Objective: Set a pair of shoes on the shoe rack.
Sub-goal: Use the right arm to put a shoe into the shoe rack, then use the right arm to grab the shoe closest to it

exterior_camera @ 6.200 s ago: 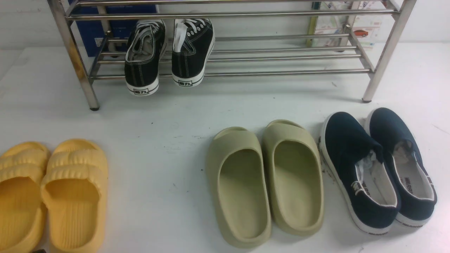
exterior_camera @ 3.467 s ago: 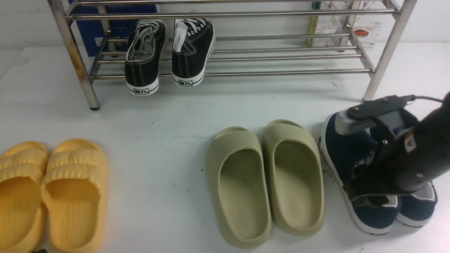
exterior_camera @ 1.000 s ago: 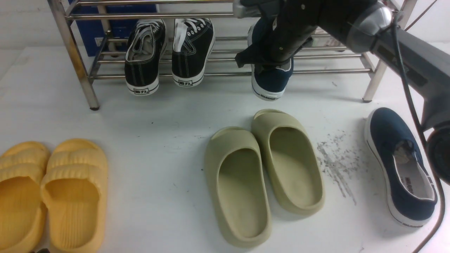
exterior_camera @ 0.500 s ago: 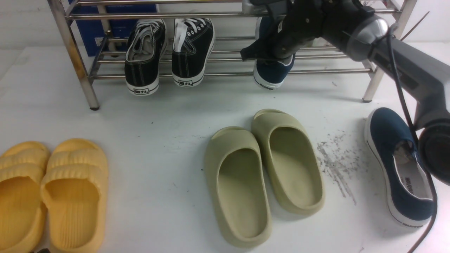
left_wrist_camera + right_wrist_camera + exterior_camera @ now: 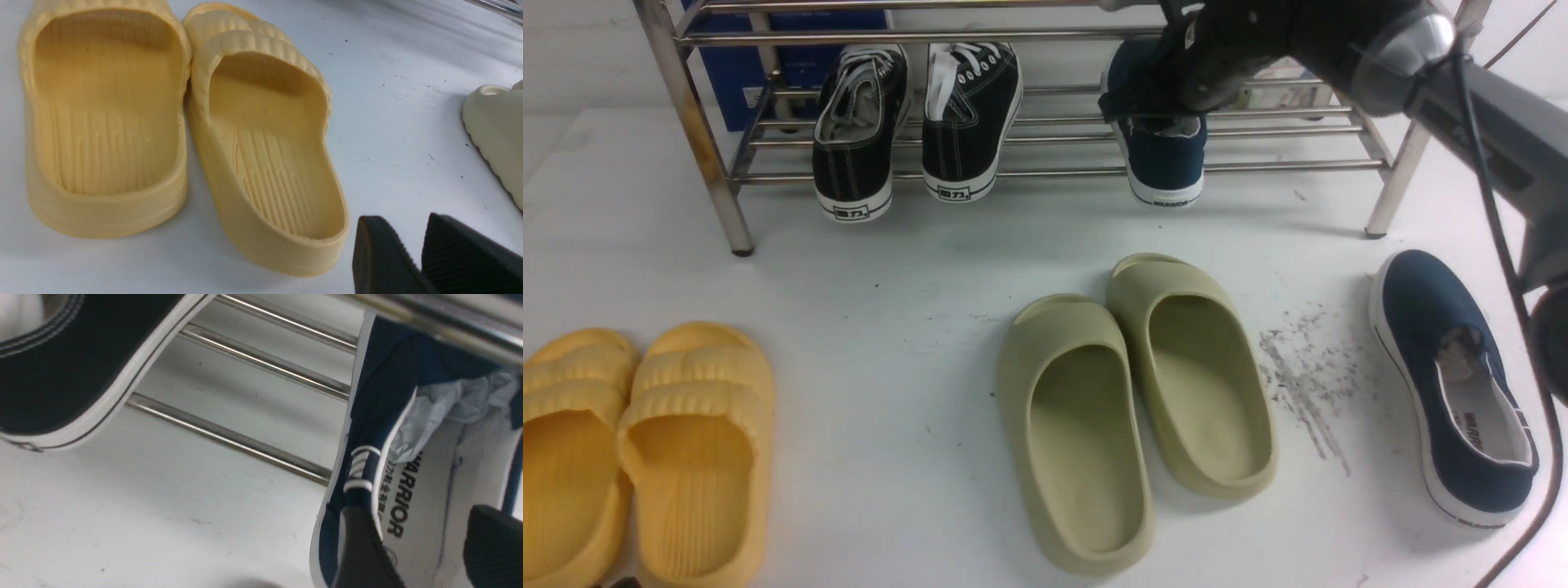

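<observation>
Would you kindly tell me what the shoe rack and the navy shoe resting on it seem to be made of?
The shoe rack looks like polished steel tubing: its bars are bright and mirror-like. The navy shoe appears to be matte woven canvas with a smooth white sole, probably rubber.

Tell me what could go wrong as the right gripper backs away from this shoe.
1. The heel of the navy shoe hangs past the front bar of the shoe rack; a nudge could tip it off.
2. The right gripper sits at the shoe's opening near the paper stuffing; pulling back could snag and drag the shoe out.
</observation>
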Controlling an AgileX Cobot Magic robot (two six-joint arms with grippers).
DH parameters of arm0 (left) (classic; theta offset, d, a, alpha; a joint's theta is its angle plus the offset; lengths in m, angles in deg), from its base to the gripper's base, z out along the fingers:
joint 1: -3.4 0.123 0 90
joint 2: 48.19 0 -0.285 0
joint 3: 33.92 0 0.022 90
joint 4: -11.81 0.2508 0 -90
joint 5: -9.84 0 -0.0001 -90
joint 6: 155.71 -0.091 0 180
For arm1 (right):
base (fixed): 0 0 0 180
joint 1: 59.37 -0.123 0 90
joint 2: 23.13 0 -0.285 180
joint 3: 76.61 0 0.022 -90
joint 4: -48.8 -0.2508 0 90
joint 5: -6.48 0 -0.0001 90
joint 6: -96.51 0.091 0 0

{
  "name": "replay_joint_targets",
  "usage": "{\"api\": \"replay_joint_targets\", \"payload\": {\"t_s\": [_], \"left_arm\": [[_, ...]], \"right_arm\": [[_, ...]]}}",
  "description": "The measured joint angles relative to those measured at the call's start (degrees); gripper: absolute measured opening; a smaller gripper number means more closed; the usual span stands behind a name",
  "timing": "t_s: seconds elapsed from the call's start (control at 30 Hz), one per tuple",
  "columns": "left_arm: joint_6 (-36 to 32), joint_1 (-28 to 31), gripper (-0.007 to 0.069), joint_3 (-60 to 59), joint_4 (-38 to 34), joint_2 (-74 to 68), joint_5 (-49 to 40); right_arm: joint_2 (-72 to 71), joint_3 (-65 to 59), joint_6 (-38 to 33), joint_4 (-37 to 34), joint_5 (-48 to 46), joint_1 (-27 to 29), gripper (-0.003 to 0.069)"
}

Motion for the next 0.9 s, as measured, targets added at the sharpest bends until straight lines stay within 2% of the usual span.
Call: {"api": "replay_joint_targets", "payload": {"t_s": [0.1,0.23,0.3,0.4,0.43,0.53,0.67,0.8,0.9], "left_arm": [[0.0,0.0,0.0185,0.0,0.0,0.0,0.0],[0.0,0.0,0.0188,0.0,0.0,0.0,0.0],[0.0,0.0,0.0190,0.0,0.0,0.0,0.0],[0.0,0.0,0.0195,0.0,0.0,0.0,0.0],[0.0,0.0,0.0196,0.0,0.0,0.0,0.0],[0.0,0.0,0.0199,0.0,0.0,0.0,0.0],[0.0,0.0,0.0200,0.0,0.0,0.0,0.0],[0.0,0.0,0.0205,0.0,0.0,0.0,0.0],[0.0,0.0,0.0208,0.0,0.0,0.0,0.0]], "right_arm": [[-2.8,0.2,0.0,-0.6,-5.2,-0.8,0.0383],[-7.8,0.3,0.0,-1.4,-16.6,-1.9,0.0356],[-9.6,0.2,-0.2,-1.6,-19.0,-2.1,0.0319],[-13.3,-2.0,-1.0,-1.6,-19.5,-2.1,0.0220],[-13.3,-2.3,-1.0,-1.6,-19.5,-2.1,0.0213],[-21.8,-13.4,-1.4,-1.4,-19.3,-1.9,0.0094],[-33.9,-32.2,0.9,-0.9,-19.3,1.4,0.0033],[-42.2,-47.3,4.4,-1.4,-19.2,5.7,0.0043],[-47.9,-62.9,6.2,-5.9,-13.2,9.6,0.0123]]}}
